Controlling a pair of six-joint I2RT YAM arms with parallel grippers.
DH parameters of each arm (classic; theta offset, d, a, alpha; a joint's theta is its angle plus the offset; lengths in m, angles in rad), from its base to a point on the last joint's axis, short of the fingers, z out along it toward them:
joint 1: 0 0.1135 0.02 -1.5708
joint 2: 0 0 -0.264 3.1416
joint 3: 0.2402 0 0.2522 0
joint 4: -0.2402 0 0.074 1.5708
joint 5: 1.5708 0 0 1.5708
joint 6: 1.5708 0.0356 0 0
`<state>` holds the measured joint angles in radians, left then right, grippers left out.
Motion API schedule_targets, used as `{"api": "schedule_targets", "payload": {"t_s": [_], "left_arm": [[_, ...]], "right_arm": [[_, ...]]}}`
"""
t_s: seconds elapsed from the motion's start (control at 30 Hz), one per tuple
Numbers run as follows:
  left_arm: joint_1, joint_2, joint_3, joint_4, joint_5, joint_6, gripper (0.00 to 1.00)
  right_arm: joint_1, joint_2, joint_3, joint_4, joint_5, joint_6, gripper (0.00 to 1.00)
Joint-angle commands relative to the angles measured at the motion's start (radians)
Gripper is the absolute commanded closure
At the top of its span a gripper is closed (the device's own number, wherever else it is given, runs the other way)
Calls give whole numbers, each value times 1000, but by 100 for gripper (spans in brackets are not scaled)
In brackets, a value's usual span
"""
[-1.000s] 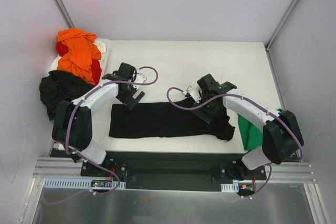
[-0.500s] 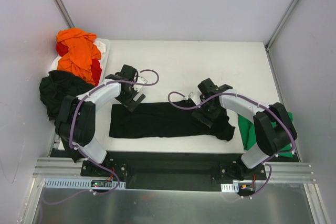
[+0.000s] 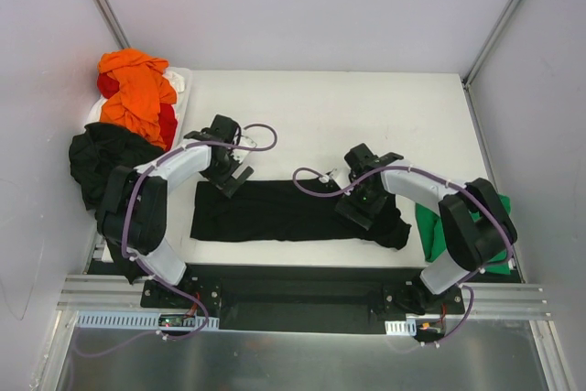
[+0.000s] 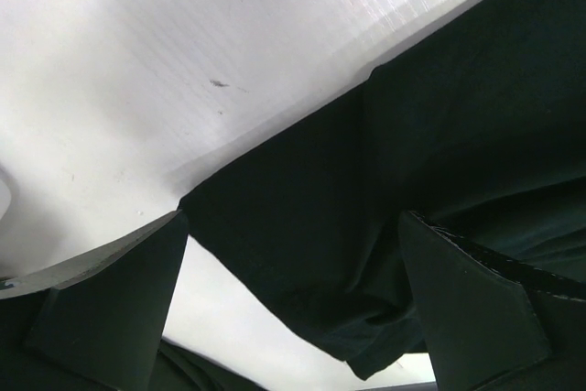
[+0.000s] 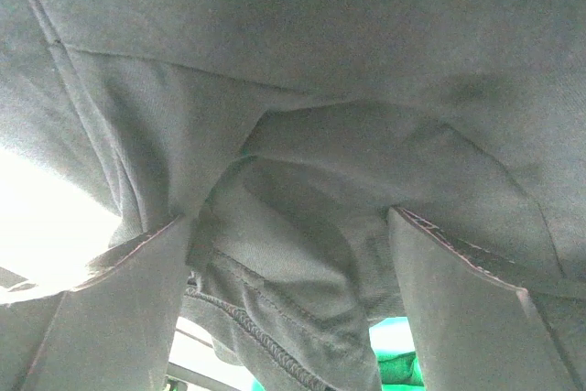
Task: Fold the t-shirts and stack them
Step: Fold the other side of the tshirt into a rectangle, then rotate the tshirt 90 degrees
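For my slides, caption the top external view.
Open left gripper and open right gripper poised over opposite ends of a black t-shirt folded into a strip; unfolded shirts piled left.

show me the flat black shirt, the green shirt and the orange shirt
flat black shirt (image 3: 275, 211), top view, middle of the folded strip
green shirt (image 3: 433, 231), top view, middle of the visible patch
orange shirt (image 3: 137, 93), top view, its crumpled middle
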<state>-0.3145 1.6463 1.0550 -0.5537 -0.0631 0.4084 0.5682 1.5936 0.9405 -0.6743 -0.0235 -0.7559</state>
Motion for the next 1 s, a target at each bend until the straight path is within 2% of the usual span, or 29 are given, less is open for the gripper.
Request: {"api": "schedule_targets", "payload": {"t_s": [0.0, 0.2, 0.33, 0.77, 0.97], "left_arm": [[-5, -109, 2, -6, 20, 20, 1], [-9, -236, 40, -75, 98, 46, 1], [-17, -298, -5, -115, 154, 59, 1], [-52, -381, -207, -149, 232, 87, 1], [-52, -312, -213, -130, 246, 86, 1]], "right_arm": [[1, 28, 35, -1, -6, -8, 11], [-11, 71, 69, -2, -4, -17, 10], [-17, 91, 90, -4, -7, -20, 10], [-57, 143, 145, -7, -6, -26, 10], [-62, 155, 165, -10, -7, -23, 10]]}}
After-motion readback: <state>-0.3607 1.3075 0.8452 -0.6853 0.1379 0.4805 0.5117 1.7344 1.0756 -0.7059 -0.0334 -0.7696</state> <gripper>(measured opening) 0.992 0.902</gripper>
